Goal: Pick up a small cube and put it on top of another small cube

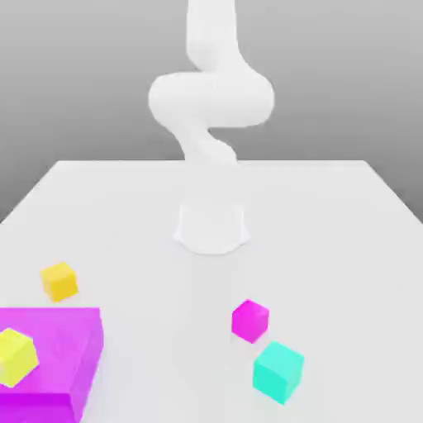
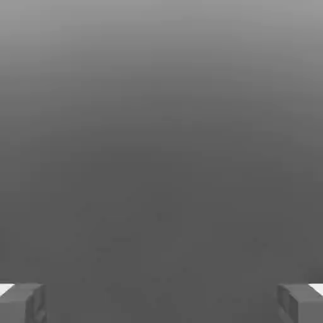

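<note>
The small cube, a plain teal one (image 1: 278, 372), rests on the white table (image 1: 330, 248) near the front, toward the exterior view's right. A small magenta cube (image 1: 249, 320) sits just behind it and slightly left, apart from it. My gripper (image 2: 161, 304) is open in the hand view: its grey fingertips (image 2: 23, 303) stand far apart with nothing between them, against a plain grey backdrop. The white arm (image 1: 211, 99) rises from its base (image 1: 211, 227) at the table's middle and curls up out of the picture.
A big flat magenta block (image 1: 58, 351) lies at the front on the exterior view's left, with a yellow cube (image 1: 15, 357) on top of it. Another yellow cube (image 1: 59, 281) sits on the table just behind that block.
</note>
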`<state>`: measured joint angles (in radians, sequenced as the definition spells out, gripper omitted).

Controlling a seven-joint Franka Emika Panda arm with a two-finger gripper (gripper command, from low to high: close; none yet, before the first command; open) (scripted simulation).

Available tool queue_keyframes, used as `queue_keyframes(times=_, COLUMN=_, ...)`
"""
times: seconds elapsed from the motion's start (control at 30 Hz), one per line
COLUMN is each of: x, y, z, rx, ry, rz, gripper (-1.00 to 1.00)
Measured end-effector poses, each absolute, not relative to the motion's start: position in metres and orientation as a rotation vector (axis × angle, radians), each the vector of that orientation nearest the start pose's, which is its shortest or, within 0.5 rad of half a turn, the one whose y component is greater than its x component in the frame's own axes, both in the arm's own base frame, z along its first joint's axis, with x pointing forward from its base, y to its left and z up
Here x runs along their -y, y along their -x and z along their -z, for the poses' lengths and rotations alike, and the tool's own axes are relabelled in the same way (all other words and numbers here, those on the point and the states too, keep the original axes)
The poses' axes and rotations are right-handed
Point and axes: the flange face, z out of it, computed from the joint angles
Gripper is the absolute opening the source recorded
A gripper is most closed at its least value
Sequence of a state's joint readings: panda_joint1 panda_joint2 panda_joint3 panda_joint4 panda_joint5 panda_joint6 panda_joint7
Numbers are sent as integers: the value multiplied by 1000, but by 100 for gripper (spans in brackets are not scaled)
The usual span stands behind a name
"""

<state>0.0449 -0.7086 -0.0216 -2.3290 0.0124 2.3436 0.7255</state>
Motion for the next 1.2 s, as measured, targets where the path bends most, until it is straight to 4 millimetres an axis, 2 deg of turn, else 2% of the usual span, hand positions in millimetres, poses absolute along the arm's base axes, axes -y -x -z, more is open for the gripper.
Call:
queue_keyframes(times=0.17, x=-28, y=-437, z=-571, rx=-727, ry=2712, rz=742, gripper=0)
queue_keyframes(times=0.27, x=-43, y=-457, z=-511, rx=-596, ry=2804, rz=627, gripper=0)
queue_keyframes(times=0.37, x=-59, y=-468, z=-449, rx=-459, ry=2886, rz=512, gripper=0)
queue_keyframes(times=0.53, x=-82, y=-468, z=-347, rx=-219, ry=3005, rz=316, gripper=0)
queue_keyframes(times=0.67, x=-100, y=-451, z=-268, rx=2, ry=3080, rz=156, gripper=0)
queue_keyframes(times=0.77, x=-101, y=-433, z=-214, rx=144, ry=3125, rz=38, gripper=0)
queue_keyframes(times=0.93, x=-101, y=-428, z=-152, rx=190, ry=3137, rz=2, gripper=0)
queue_keyframes(times=0.97, x=-101, y=-427, z=-141, rx=190, ry=3136, rz=1, gripper=-100)
queue_keyframes(times=1.2, x=-101, y=-427, z=-138, rx=191, ry=3137, rz=-1, gripper=-100)
